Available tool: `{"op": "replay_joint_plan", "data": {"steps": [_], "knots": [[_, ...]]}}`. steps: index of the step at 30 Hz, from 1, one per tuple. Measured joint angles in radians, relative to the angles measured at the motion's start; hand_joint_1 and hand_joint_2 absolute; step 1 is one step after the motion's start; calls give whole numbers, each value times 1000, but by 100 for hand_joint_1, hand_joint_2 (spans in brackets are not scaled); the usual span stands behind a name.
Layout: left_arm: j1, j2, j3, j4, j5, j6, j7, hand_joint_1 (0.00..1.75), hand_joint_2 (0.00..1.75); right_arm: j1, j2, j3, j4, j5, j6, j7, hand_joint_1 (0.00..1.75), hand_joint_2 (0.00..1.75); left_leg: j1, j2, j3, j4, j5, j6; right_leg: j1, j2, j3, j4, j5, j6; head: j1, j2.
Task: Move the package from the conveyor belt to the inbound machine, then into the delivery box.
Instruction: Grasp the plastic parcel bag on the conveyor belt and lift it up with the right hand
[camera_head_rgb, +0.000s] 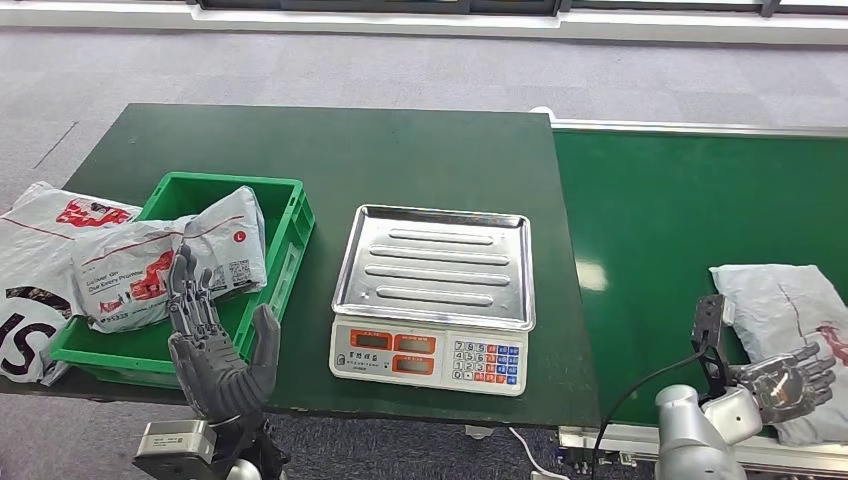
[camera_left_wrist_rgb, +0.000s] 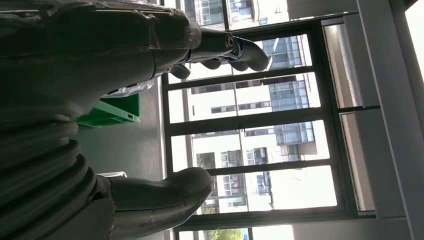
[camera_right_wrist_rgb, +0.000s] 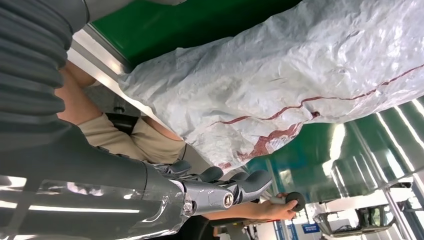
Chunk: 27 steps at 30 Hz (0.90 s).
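We count three packages: one on the belt (camera_head_rgb: 690, 200) at lower right (camera_head_rgb: 775, 300), one in the bin (camera_head_rgb: 285, 215) at left (camera_head_rgb: 235, 240) (camera_head_rgb: 125, 275), one beside it at far left (camera_head_rgb: 40, 240). One scale (camera_head_rgb: 435, 300), one bin, one desk (camera_head_rgb: 330, 150), two hands (camera_head_rgb: 220, 360) (camera_head_rgb: 795, 380).

Grey carpet floor (camera_head_rgb: 300, 70) surrounds the dark green tabletop (camera_head_rgb: 330, 160). Large dark-framed windows (camera_left_wrist_rgb: 250, 120) admit daylight and show buildings outside.

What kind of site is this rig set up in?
Probably a mock parcel-sorting station indoors: a green conveyor belt carrying a grey package, a weighing scale on the table, and a green crate holding a bagged parcel. Large windows face other buildings.
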Motion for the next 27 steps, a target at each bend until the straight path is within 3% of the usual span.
{"op": "replay_joint_plan", "data": {"steps": [27], "knots": [[0, 0, 2, -1, -13, 0, 0, 0, 175, 1, -1, 0, 27, 5, 0, 4, 0, 175, 0, 0, 0, 0, 0, 0, 0, 0, 0, 0, 0, 0, 0, 0]]}}
